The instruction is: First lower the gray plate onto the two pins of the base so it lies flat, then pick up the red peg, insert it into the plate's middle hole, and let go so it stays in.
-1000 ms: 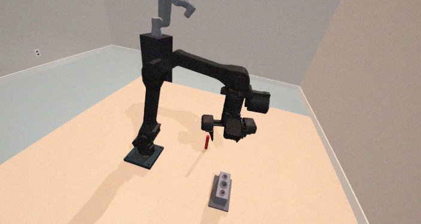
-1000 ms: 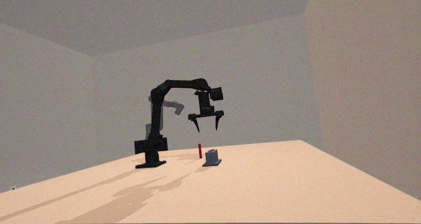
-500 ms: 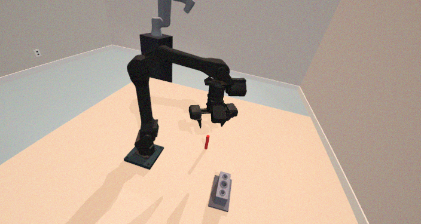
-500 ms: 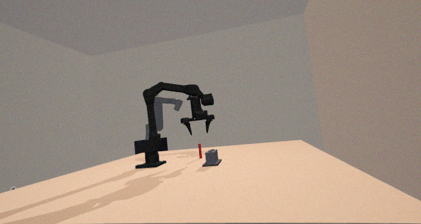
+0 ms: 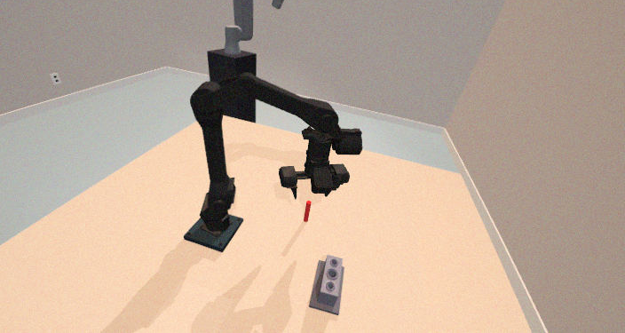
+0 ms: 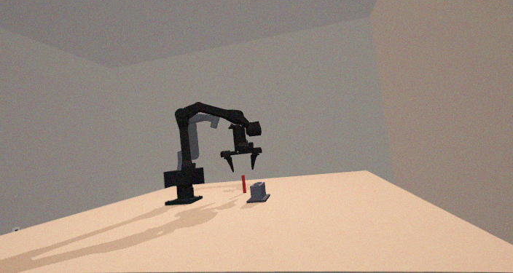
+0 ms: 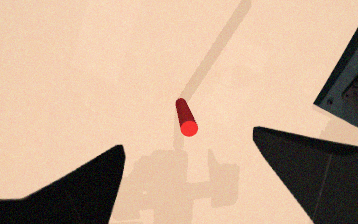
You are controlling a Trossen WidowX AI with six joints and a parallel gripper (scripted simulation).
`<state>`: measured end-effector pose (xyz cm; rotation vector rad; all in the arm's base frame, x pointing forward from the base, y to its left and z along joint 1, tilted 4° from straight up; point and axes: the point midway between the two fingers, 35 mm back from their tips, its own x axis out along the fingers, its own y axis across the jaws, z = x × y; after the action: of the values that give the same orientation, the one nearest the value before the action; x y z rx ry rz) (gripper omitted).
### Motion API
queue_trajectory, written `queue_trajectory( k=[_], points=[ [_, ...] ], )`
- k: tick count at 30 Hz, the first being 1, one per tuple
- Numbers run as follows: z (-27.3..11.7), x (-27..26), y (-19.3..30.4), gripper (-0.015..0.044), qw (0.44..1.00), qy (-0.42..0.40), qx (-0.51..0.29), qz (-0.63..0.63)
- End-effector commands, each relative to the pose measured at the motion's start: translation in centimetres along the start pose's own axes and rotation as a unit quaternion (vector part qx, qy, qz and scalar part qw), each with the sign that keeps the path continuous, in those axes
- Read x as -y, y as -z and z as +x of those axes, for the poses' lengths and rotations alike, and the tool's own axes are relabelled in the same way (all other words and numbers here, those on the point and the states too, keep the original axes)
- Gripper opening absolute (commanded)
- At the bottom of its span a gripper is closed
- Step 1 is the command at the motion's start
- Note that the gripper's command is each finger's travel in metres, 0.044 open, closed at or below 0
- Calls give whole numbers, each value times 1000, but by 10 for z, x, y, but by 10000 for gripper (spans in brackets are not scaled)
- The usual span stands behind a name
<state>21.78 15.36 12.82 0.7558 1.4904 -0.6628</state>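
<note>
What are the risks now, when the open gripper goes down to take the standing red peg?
1. The red peg stands thin and upright; a finger of the open gripper coming down off-centre may tip it.
2. In the wrist view the peg sits ahead of the fingertips, not between them, so closing now would likely catch nothing.

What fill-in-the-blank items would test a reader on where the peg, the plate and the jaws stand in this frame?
1. The red peg stands ____ on the table, apart from the base.
2. The gripper hangs above the peg with its jaws ____.
3. The gray plate rests on the base, and its top shows ____ holes in a row.
4. The jaws hold ____.

Missing words: upright; open; three; nothing
</note>
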Motion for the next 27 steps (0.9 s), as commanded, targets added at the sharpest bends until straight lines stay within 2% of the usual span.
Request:
queue_trajectory(
  k=[1, 27],
  points=[
    [7, 2, 0, 440, 1000, 3, -2, 3],
    [50, 2, 0, 440, 1000, 3, -2, 3]
  ],
)
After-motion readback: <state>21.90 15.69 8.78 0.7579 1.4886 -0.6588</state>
